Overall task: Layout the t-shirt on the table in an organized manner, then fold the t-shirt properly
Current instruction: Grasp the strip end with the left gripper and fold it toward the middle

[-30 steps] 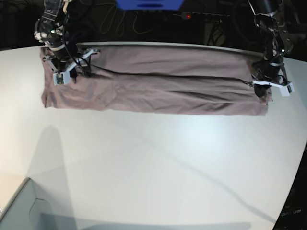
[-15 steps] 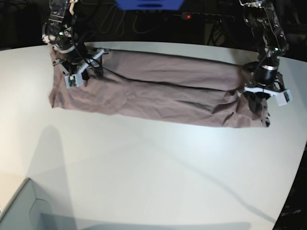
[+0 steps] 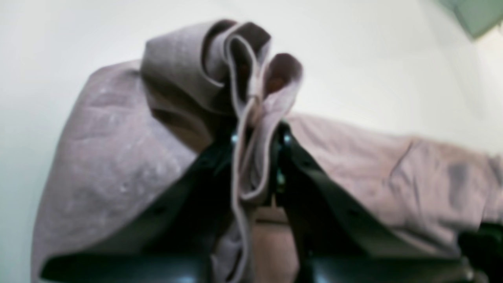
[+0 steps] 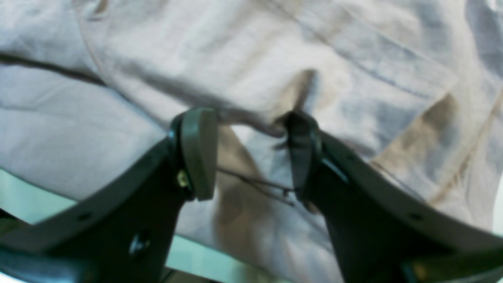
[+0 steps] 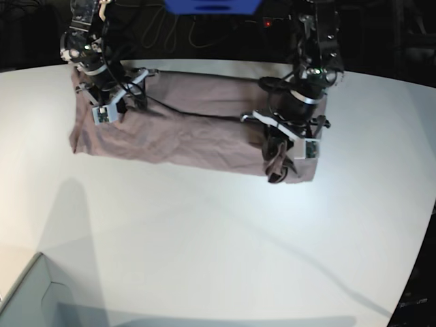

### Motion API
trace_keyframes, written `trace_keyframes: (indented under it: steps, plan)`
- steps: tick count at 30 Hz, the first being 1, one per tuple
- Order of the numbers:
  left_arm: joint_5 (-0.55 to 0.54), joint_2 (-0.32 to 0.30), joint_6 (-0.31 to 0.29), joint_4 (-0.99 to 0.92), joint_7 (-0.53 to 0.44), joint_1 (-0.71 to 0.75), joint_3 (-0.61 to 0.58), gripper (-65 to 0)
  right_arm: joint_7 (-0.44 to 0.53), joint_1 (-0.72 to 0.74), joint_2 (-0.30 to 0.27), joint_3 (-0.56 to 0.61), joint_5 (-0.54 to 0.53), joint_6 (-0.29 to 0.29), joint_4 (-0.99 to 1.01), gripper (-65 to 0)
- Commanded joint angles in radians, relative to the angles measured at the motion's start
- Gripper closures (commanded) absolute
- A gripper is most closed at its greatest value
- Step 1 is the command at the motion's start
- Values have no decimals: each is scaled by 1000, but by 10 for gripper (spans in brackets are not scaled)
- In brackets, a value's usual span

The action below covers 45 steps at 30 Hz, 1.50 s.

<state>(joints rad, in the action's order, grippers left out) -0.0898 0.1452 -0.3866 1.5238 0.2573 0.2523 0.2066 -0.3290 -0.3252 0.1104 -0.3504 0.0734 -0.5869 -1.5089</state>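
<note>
The mauve t-shirt (image 5: 184, 129) lies as a long folded band across the far side of the white table (image 5: 204, 238). My left gripper (image 5: 278, 153) is shut on the shirt's bunched right end and holds it lifted over the band's right part. In the left wrist view the black fingers (image 3: 292, 157) pinch several folded layers of the shirt (image 3: 118, 157). My right gripper (image 5: 109, 109) stands over the shirt's left end. In the right wrist view it (image 4: 247, 153) is open, with its fingertips (image 4: 198, 153) down on the wrinkled shirt (image 4: 275, 59).
A grey box corner (image 5: 27, 300) sits at the near left and also shows in the left wrist view (image 3: 475, 15). A blue object (image 5: 211, 5) and cables lie beyond the table's far edge. The table edge curves down at the right (image 5: 422, 225).
My left gripper has carried the shirt's right end leftward from the table's right side to near the middle, shortening the band. My right gripper has stayed at the left end.
</note>
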Motion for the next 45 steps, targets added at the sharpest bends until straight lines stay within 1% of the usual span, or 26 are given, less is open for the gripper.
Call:
trace_keyframes:
  steps: [1,4,5,8,10,13,22,27,29,30,36,38,41,45]
  plan:
    - [-12,12,-15,11,-23,-8,-35,0,18,2,-4,0,-13,-9,-14,-296]
    - [-12,12,-13,-35,-25,-8,-105,0,18,2,-4,0,-13,-9,-14,-296]
    - [-9,12,-2,-53,-25,-8,-123,0,18,2,-4,0,-13,-9,-14,-296]
    - [-5,12,90,-101,-26,-17,-184,0,18,2,-4,0,-13,-9,-14,-296]
    - [-8,12,117,-118,-26,-29,-209,0,18,2,-4,0,-13,-9,-15,-296]
    - [-9,12,127,-134,-26,-37,-220,-4,18,2,-4,0,-13,-9,-15,-296]
    - [-9,12,127,-134,-20,-78,-223,-5,18,2,-4,0,-13,-9,-15,-296]
    - [-5,12,127,-134,-19,-75,-267,-9,18,2,-4,0,-13,-9,-15,-296]
    - [-9,12,123,-133,-19,-72,-279,-48,18,4,-4,0,-13,-9,-15,-296]
    - [-9,12,123,-133,-19,-71,-286,-80,18,4,-4,0,-13,-9,-15,-296]
    - [-11,12,127,-130,-19,-71,-287,-318,18,2,-4,0,-13,-9,-15,-296]
    - [-11,12,120,-121,-19,-66,-292,-368,18,2,-4,0,-13,-9,-15,-296]
    - [-12,12,120,-56,-26,-31,-313,-368,18,4,-4,0,-13,-9,-15,-296]
    - [-12,12,120,65,-26,12,-299,-367,18,7,-4,0,-13,-9,-15,-296]
